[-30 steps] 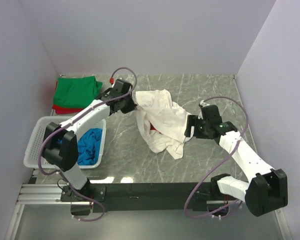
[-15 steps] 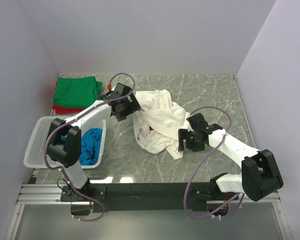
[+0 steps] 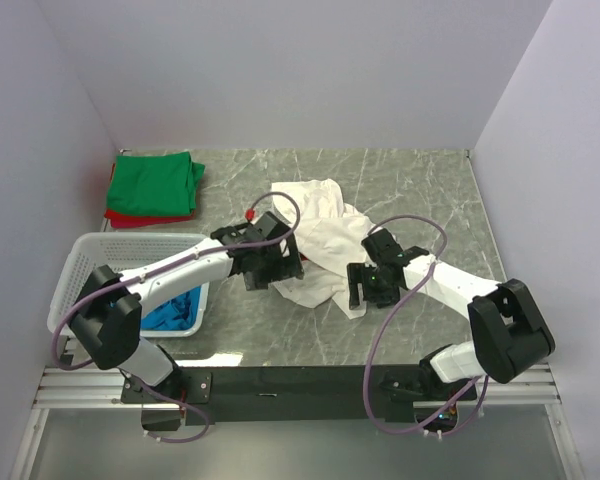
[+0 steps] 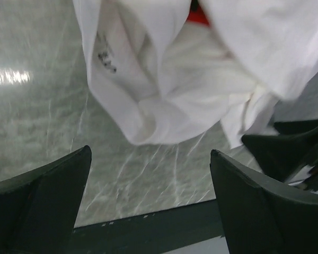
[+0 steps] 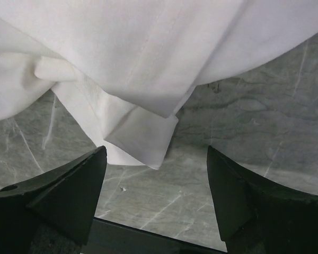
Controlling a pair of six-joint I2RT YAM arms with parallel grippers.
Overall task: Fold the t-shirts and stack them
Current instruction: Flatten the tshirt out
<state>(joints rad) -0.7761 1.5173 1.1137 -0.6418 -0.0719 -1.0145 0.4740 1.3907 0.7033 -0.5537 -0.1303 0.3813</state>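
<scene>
The white t-shirt point(image 3: 325, 235) lies crumpled mid-table, a bit of red print point(image 4: 197, 16) showing in its folds. My left gripper point(image 3: 276, 268) is open at the shirt's near left edge, and its wrist view shows the jaws wide over bare table just below the white t-shirt point(image 4: 169, 79). My right gripper point(image 3: 366, 285) is open at the near right edge. A folded sleeve corner of the white t-shirt point(image 5: 143, 137) hangs between its fingers, not pinched. The green t-shirt point(image 3: 156, 184) sits folded on the red one point(image 3: 130, 219) at the back left. The blue t-shirt point(image 3: 172, 310) lies in the basket.
A white lattice basket point(image 3: 130, 246) stands at the near left, under the left arm. Grey walls close in the table on three sides. The black rail point(image 3: 310, 378) with the arm bases runs along the near edge. The right gripper point(image 4: 291, 148) shows in the left wrist view.
My left gripper opened, let go of the white t-shirt's far left side and swung nearer to its near left edge. The right gripper slid left and nearer along the shirt's near edge.
</scene>
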